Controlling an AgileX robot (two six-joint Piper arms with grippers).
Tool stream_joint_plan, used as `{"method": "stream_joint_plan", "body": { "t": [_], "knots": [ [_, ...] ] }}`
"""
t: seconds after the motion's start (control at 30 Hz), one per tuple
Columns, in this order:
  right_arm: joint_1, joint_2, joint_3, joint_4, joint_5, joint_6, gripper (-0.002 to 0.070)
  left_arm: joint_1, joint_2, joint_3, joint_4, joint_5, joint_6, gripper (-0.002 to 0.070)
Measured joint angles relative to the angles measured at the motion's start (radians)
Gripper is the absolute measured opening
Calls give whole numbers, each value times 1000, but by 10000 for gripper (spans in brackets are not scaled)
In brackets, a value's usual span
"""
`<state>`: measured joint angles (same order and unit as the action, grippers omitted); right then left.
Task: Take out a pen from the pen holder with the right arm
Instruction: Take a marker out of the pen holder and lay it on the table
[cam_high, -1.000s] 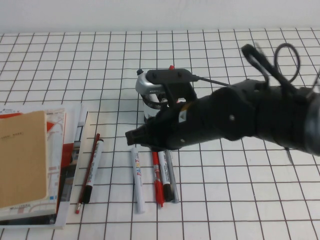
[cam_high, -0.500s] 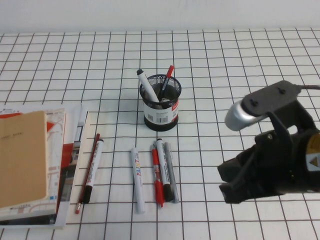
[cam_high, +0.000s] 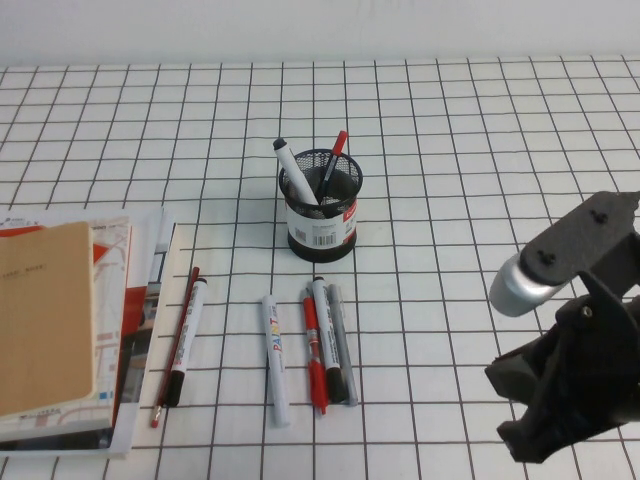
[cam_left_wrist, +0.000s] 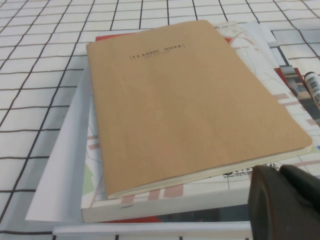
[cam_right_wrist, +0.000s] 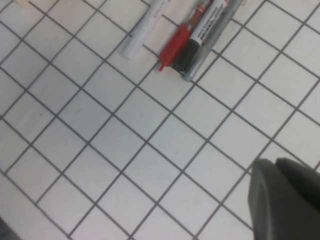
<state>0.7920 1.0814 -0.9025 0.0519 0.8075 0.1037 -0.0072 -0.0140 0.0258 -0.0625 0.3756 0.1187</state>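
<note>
The black mesh pen holder stands upright near the middle of the checked table. Two pens lean in it: a white marker with a black cap and a slim red pen. Just in front of the holder, four loose pens lie side by side on the table: a white paint marker, a red marker, a black-capped marker and a grey pen. Further to the left lie another marker and a red pencil, beside a stack of books topped by a tan notebook.

The right gripper hangs over bare table at the near right, well apart from the holder, its fingers pressed together on nothing. Nothing stands between it and the holder. The left gripper hovers at the near edge of the book stack, fingers also together.
</note>
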Motion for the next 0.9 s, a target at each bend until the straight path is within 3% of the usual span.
{"method": "stream_joint_plan", "body": {
  "t": [0.17,0.43,0.6,0.73,0.9],
  "knots": [
    [-97,-89,122,-27,-125,-11,-15,0,0,0,0,0,0,-4],
    [-488,-455,523,-4,-471,-22,-15,0,0,0,0,0,0,-4],
    [-634,-714,777,-1,-682,-23,-15,0,0,0,0,0,0,-4],
    [-695,-897,909,1,-720,-25,-15,0,0,0,0,0,0,-4],
    [-700,-1026,927,2,-655,-27,-15,0,0,0,0,0,0,-4]
  ]
}}
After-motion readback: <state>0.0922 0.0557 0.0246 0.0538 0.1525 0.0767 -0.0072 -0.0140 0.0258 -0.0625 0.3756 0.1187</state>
